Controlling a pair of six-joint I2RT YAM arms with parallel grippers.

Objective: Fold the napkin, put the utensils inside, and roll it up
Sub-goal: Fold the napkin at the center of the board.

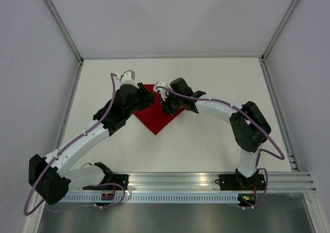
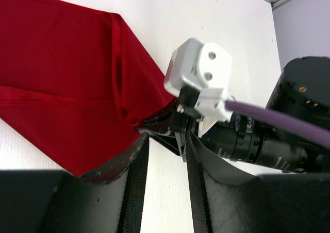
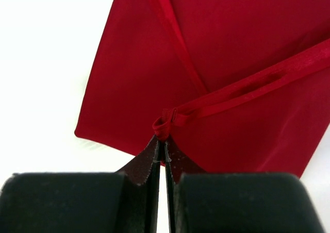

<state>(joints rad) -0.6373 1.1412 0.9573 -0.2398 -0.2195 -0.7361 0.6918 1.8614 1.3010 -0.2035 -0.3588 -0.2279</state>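
The red napkin lies on the white table, partly folded, with one point toward the near edge. My right gripper is shut on a bunched hem corner of the napkin, pinched right at its fingertips. My left gripper is at the napkin's far left edge. In the left wrist view it is open, with bare table between its fingers and the napkin beside its left finger. The right arm's white wrist camera is close in front of it. No utensils are in view.
The white table is bounded by grey walls at the left, right and back. A metal rail holding both arm bases runs along the near edge. The two grippers are very close together over the napkin's far part.
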